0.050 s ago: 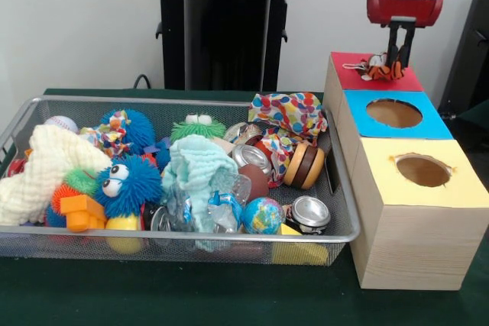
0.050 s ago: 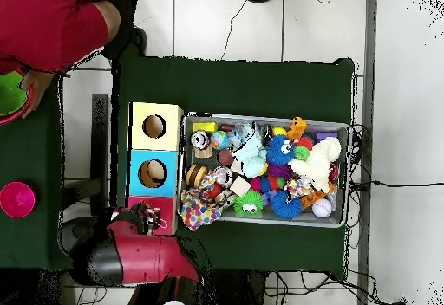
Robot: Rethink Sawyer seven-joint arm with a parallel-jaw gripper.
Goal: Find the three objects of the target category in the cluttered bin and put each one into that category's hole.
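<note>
My gripper [image 1: 397,66] hangs over the red-topped box [image 1: 405,80], the farthest of three wooden boxes at the right. Its fingers are shut on a small orange, white and black striped soft toy [image 1: 376,68], which rests at the box top and hides the hole there. The blue-topped box [image 1: 432,122] and the yellow-topped box [image 1: 458,188] each show an open round hole. The wire bin [image 1: 183,101] beside them is packed with toys. From overhead, the red arm [image 2: 130,254] covers most of the red box [image 2: 161,206].
The bin holds a blue fuzzy googly-eyed ball [image 1: 126,185], a white cloth [image 1: 46,169], a mint cloth [image 1: 197,169], crushed cans [image 1: 309,213], a globe ball [image 1: 263,215] and a dotted cloth [image 1: 294,112]. A person's red sleeve [image 2: 52,29] and hand reach a green bowl [image 2: 10,94].
</note>
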